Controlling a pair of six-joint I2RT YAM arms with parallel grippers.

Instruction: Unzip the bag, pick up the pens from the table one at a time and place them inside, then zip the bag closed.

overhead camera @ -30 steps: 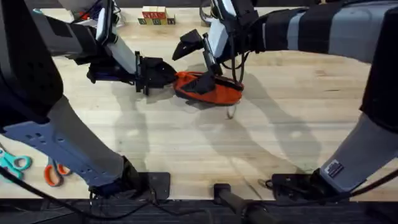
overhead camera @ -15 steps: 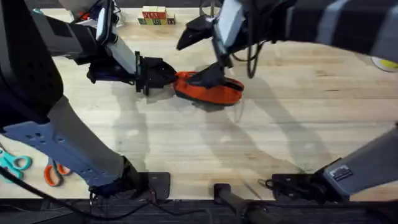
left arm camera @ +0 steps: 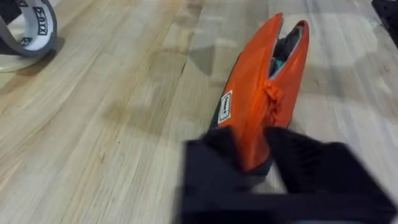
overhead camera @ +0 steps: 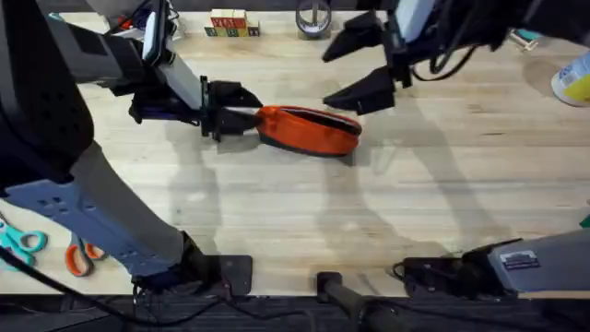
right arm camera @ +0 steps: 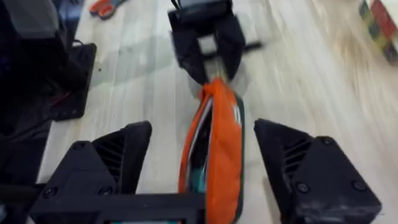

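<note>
The orange bag (overhead camera: pixel 309 130) lies on the table (overhead camera: pixel 277 217) at centre back. My left gripper (overhead camera: pixel 238 117) is opening at its left end; in the left wrist view the black fingers (left arm camera: pixel 214 163) stand parted at the bag (left arm camera: pixel 258 102), whose top gapes at the far end and shows dark lining. My right gripper (overhead camera: pixel 343 76) hangs open above and to the right of the bag, clear of it. In the right wrist view the bag (right arm camera: pixel 217 146) lies below and between the spread fingers (right arm camera: pixel 106 168), with nothing held. The pens are out of view.
Teal scissors (overhead camera: pixel 20 242) and orange scissors (overhead camera: pixel 81 258) lie at the front left. A tape roll (overhead camera: pixel 313 18) and letter blocks (overhead camera: pixel 229 22) stand along the back edge. A pale bottle (overhead camera: pixel 573 78) is at the far right.
My right gripper has lifted away from the bag's opening and swung up and to the right, fingers open. The bag still lies where it was. The left gripper has begun to open.
</note>
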